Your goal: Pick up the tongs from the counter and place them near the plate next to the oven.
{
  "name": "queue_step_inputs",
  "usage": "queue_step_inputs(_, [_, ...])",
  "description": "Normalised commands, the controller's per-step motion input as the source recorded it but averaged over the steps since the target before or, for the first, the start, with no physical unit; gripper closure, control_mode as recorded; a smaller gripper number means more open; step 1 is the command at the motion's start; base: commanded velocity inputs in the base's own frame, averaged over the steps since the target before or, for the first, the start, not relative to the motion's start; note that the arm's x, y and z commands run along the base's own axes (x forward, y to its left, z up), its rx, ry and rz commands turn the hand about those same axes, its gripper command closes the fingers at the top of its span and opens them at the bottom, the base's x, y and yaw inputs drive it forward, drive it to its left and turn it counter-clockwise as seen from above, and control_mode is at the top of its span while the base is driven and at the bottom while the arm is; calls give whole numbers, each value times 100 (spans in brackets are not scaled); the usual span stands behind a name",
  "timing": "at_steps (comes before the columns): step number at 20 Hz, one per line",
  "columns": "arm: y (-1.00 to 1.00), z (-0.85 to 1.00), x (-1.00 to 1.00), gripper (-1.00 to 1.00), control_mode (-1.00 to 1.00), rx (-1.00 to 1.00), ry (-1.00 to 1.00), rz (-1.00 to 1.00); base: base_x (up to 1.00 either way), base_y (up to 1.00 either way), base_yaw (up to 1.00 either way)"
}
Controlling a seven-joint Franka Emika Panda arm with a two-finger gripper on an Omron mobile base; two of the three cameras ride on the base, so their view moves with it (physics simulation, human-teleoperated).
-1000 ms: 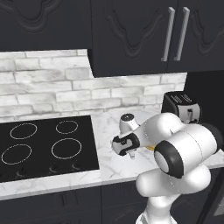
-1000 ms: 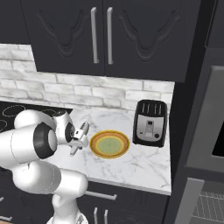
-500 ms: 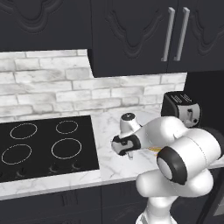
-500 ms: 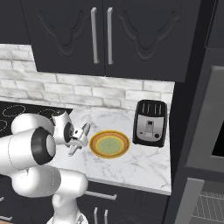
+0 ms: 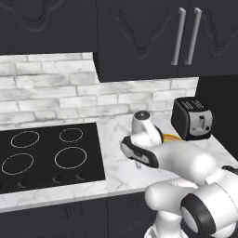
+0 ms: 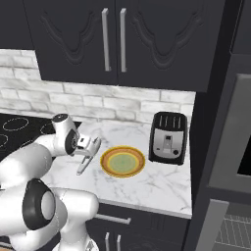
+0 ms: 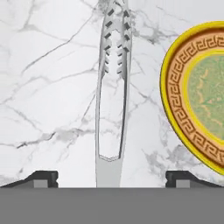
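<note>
Tongs [image 7: 112,94] lie flat on the marble desk [image 7: 48,87], running from the bottom centre of my hand view straight up to its top edge. Their long axis follows the vertical of that view: the joined end is at the bottom, between my fingertips, and the toothed tips point to the top. The two thin arms sit close together, with a narrow slot of desk showing between them.

My jaws [image 7: 112,180] are spread wide apart, one dark fingertip [image 7: 43,178] at lower left and the other at lower right, well clear of the tongs on either side. I am holding nothing; no fingertip touches the metal.

Just beside the tongs, on the right side of the hand view, is the yellow-rimmed plate [image 7: 199,94] with its patterned brown band and green centre. A strip of bare marble separates plate and tongs, so they do not touch.

In the right base view the tongs [image 6: 83,165] lie at centre left, slanting from lower left to upper right, just left of the plate [image 6: 123,162], under my jaws [image 6: 89,147]. The black toaster [image 6: 168,138] stands to the right of the plate. In the left base view the oven [image 5: 46,155] fills the lower left, with my jaws [image 5: 138,160] low over the desk to its right.
</note>
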Motion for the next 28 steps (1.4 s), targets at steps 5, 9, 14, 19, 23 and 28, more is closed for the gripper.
queue_step_inputs(5, [-1,83,-14,-100,-100,0,-5,0,0,0,0])
queue_step_inputs(9, [-1,73,-25,-100,-100,0,-5,0,0,0,0])
queue_step_inputs(14, [-1,38,-61,-100,-100,4,-13,0,0,0,0])
queue_step_inputs(19, [-3,30,-79,-100,-100,5,-23,0,0,0,0])
queue_step_inputs(23, [-5,39,-80,-100,-100,3,-28,0,0,0,0])
queue_step_inputs(28, [-2,62,-58,-100,-100,1,-27,0,0,0,0])
